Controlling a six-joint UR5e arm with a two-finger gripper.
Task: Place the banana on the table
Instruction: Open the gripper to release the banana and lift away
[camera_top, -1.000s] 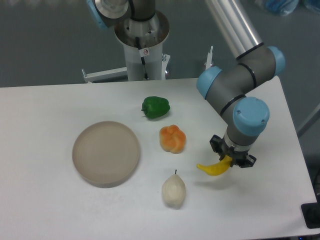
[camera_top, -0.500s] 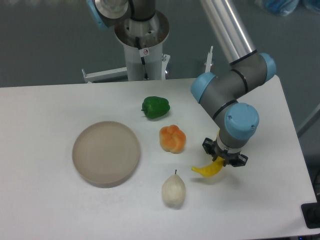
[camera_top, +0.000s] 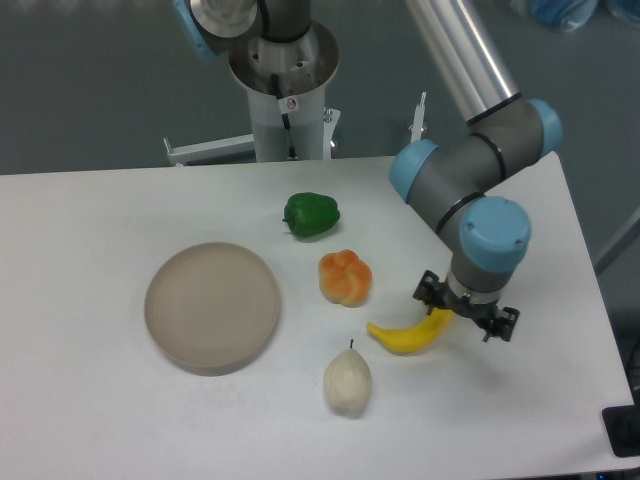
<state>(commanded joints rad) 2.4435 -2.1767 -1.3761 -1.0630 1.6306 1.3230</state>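
banana (camera_top: 408, 337): bright yellow, plain
worktop (camera_top: 100, 410): matte white, unpatterned
plate (camera_top: 212, 305): beige, uniform
pepper (camera_top: 311, 214): glossy dark green
orange fruit (camera_top: 345, 277): orange, paler at the lobed top
pear (camera_top: 347, 381): pale cream with a dark stem
hand (camera_top: 467, 313): black
arm (camera_top: 480, 190): grey links, light blue joint caps, silver tube
base column (camera_top: 285, 90): white, silver collar
background floor (camera_top: 90, 80): dark grey-green

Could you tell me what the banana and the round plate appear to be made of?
The banana looks like smooth moulded plastic: uniform bright yellow with a slight sheen, probably a toy. The plate looks like matte beige plastic or ceramic, with an even colour and no gloss; the picture cannot settle which.
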